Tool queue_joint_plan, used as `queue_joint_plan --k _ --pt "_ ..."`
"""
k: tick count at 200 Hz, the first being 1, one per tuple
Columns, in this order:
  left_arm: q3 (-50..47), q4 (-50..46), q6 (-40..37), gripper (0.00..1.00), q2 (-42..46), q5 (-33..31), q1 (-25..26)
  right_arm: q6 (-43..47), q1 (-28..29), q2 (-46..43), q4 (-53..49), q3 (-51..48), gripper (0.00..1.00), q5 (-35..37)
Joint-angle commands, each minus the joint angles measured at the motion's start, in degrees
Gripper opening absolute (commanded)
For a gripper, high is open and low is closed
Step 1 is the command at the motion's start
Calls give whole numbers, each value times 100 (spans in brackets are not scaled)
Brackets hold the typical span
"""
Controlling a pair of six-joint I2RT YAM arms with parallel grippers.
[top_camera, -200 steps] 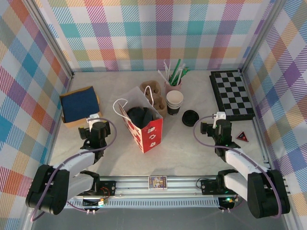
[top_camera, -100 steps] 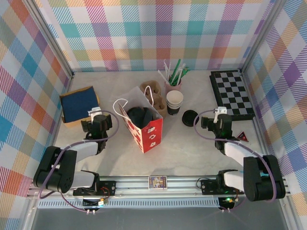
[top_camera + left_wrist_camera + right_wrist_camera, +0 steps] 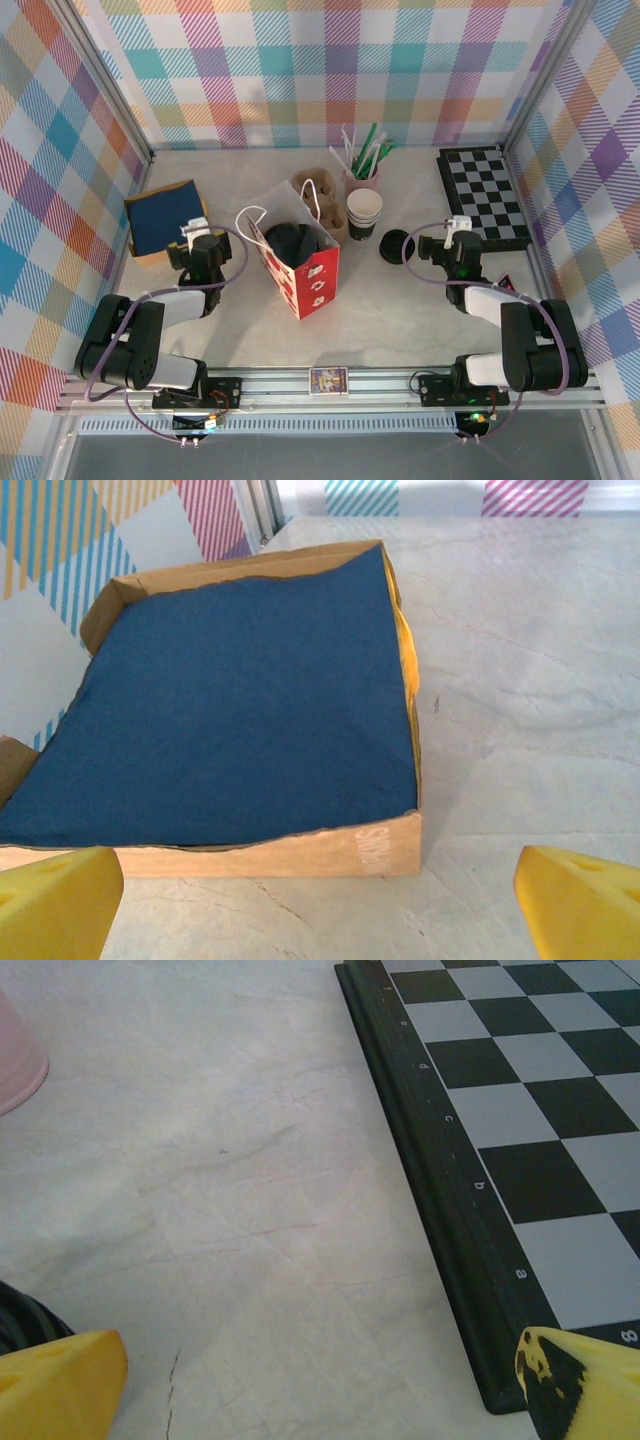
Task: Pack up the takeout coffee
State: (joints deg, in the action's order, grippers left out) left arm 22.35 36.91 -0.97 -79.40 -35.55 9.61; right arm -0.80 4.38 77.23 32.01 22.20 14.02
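A red paper bag (image 3: 303, 268) stands upright mid-table with its top open. Inside it a round black lid (image 3: 288, 241) shows, which I take for the takeout coffee; the cup under it is hidden by the bag walls. My left gripper (image 3: 196, 250) hangs low over the table left of the bag, open, with nothing between its yellow fingertips (image 3: 55, 905), facing a cardboard box of blue cloth (image 3: 240, 680). My right gripper (image 3: 452, 252) hangs low to the right of the bag, open and empty (image 3: 320, 1390), beside the chessboard (image 3: 520, 1110).
A stack of lidless white cups (image 3: 364, 212), a loose black lid (image 3: 397, 246), a pink cup of straws (image 3: 362, 168) and a cardboard cup carrier (image 3: 318, 192) sit behind and right of the bag. A red triangle (image 3: 505, 284) lies by the right arm. The blue-cloth box (image 3: 165, 217) is at the left.
Both grippers have slid a little toward the back of the table. The jaws stayed open; nothing on the table moved.
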Motion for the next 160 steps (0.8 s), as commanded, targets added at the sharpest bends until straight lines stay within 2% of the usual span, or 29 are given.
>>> queue_joint_plan --k 1,23,46,81,160 --pt "16 352 -50 100 -22 -138 -148 -94 -97 116 368 193 99 91" --pt "7 446 -25 100 -50 -151 -269 -215 -108 184 637 179 99 127" --pt "3 260 375 100 40 -542 -454 -325 -118 398 952 124 100 240" --pt "-131 466 230 100 102 -240 -457 -334 -113 677 1188 163 100 197" --pt "-741 1215 51 100 492 481 -460 -280 -115 583 1611 -123 100 92"
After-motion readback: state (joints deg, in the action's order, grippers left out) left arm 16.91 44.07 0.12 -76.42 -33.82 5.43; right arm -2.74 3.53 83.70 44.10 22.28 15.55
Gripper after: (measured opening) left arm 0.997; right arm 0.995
